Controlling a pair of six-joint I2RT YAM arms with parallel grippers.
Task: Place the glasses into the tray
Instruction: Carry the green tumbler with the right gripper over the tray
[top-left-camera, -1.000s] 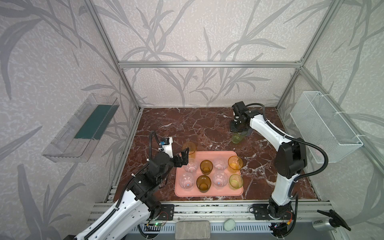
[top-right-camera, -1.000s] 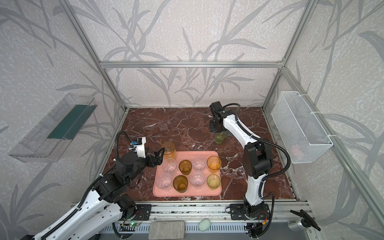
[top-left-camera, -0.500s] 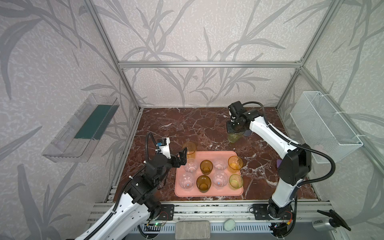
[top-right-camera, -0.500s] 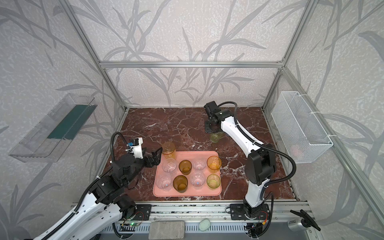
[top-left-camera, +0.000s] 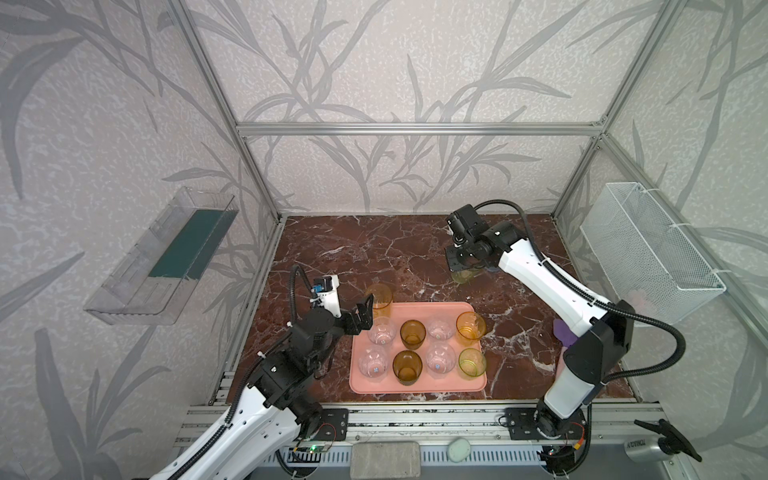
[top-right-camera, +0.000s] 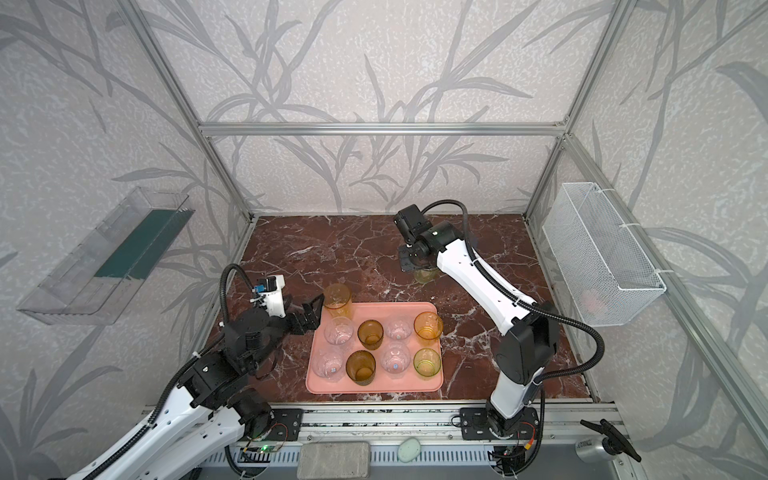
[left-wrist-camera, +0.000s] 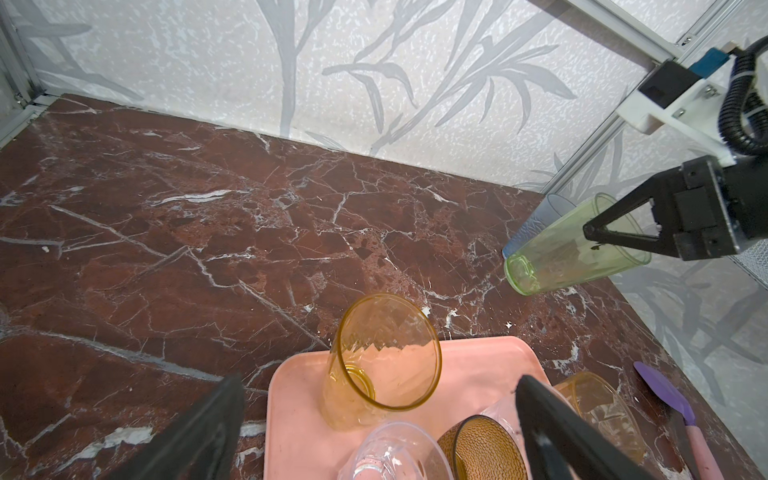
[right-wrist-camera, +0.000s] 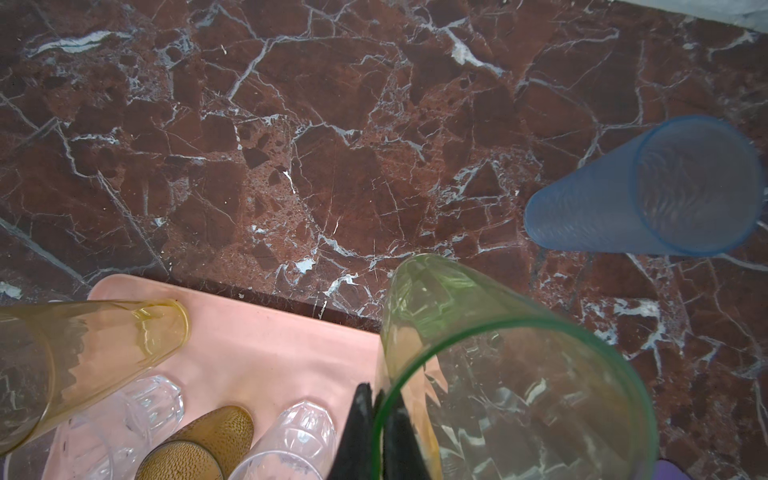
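Marble tabletop (top-left-camera: 374, 249), green glass (right-wrist-camera: 519, 374) rim pinched between right jaws

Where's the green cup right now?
In a top view the green glass is pinched by the right gripper, beyond the tray's far right corner, near the blue glass.

A clear bin (top-left-camera: 162, 266) (green-floored) and a wire basket (top-left-camera: 648, 253) hang on opposite walls; a purple spatula (left-wrist-camera: 664, 390) lies on the marble tabletop (top-left-camera: 365, 249).
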